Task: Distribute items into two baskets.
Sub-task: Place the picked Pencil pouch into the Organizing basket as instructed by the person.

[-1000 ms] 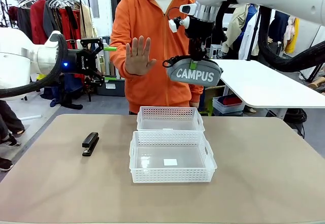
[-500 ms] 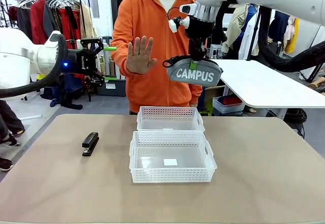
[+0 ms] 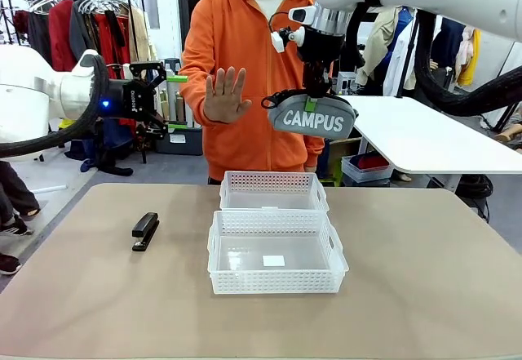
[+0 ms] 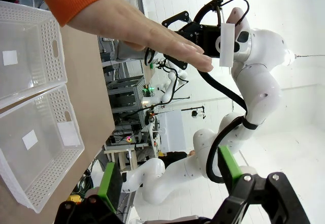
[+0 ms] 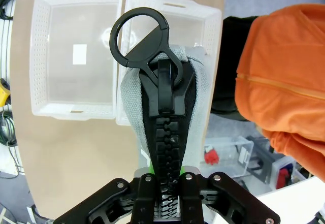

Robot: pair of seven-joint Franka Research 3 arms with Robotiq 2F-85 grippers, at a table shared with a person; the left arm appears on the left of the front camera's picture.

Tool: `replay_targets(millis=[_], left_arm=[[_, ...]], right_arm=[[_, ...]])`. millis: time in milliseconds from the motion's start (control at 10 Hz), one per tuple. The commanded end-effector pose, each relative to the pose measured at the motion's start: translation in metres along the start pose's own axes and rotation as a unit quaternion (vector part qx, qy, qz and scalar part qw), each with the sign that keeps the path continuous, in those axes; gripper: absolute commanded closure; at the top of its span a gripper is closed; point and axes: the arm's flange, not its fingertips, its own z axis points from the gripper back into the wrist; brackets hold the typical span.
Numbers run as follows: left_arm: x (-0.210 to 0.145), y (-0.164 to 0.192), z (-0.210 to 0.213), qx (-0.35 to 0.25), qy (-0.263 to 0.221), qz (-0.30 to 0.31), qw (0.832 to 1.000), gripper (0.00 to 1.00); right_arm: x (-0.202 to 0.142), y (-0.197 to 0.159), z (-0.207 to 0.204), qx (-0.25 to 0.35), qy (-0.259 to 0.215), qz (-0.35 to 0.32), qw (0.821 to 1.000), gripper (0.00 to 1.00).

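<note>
Front view: nothing is distributed yet. The larger basket (image 3: 277, 277) is empty, and so is the smaller basket (image 3: 273, 182) touching its far side. The right gripper (image 3: 310, 99) is clamped on the top of the grey CAMPUS pouch (image 3: 315, 120), which hangs high above and beyond the larger basket, roughly over the smaller one. The stapler (image 3: 145, 231) lies flat on the table (image 3: 424, 295), left of the larger basket and apart from it, untouched. The left gripper (image 3: 173, 101) is up in the air, far left of and above the larger basket, its fingers spread and holding nothing. The person's hand (image 3: 224, 95) is raised palm-out above the far side of the larger basket, between the two grippers. It is probably a stop or wait sign, and it stands beside the lowering path.

Left wrist view: the left gripper (image 4: 170, 178) is wide open with its green pads apart, and the person's hand (image 4: 152, 31) crosses in front of it.

Right wrist view: the right gripper (image 5: 166, 193) pinches the pouch (image 5: 198, 89) along its zip. The larger basket (image 5: 38, 56) is below and off to one side — the pouch covers part of the smaller basket (image 5: 203, 13).

Left to do: drop the pouch, then pick up and place the stapler.
</note>
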Motion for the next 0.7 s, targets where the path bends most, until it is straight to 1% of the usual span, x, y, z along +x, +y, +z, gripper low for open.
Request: replay_targets(millis=[0,600], left_arm=[[-0.0015,-0.0016,0.0014,-0.001,-0.002,0.0,1.0,0.0],[-0.0015,-0.0016,0.0014,-0.001,-0.002,0.0,1.0,0.0]], right_arm=[[0.0003,0.0,0.0022,-0.002,-0.001,0.0,1.0,1.0],[0.0003,0.0,0.0022,-0.002,-0.001,0.0,1.0,1.0]])
